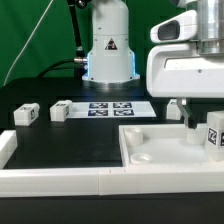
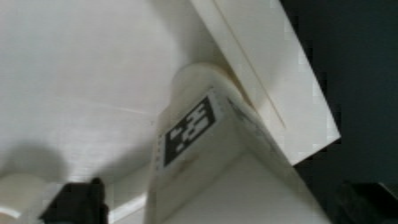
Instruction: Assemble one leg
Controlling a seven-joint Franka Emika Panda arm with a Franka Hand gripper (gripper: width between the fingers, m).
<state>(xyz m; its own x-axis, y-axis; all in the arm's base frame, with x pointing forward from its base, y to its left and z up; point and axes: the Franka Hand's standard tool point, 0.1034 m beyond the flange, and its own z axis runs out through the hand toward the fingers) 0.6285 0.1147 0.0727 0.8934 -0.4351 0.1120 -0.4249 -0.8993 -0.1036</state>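
Nearest in the exterior view, a low white rail [image 1: 60, 180] of smooth plastic is seen along the front edge of the matte black tabletop [image 1: 60, 140]. Just behind it, toward the exterior view's right, a white tray-like square panel [image 1: 150, 152] with a raised rim is laid flat. A leg [image 1: 214, 135], a small white block with a black-and-white square tag, stands inside this panel at the frame's right edge.

The gripper [image 1: 186, 118] is lowered over the panel, just beside that leg, under a bulky, glossy white wrist housing [image 1: 190, 65]. In the wrist view, a tagged leg [image 2: 192, 128] is shown standing on the panel's smooth floor [image 2: 89, 80] against its rim, between the two dark fingertips [image 2: 71, 200]. The gripper [image 2: 217, 200] is held apart, with a gap visible on each side of the leg; nothing is clamped.

Farther back, three more legs [image 1: 25, 114] [image 1: 60, 110] are set on the tabletop, two of them well apart from the panel. Beside them lies the thin, flat marker board [image 1: 110, 108]. Behind it the rounded white robot base [image 1: 108, 50] is seen before a green curtain [image 1: 40, 40].
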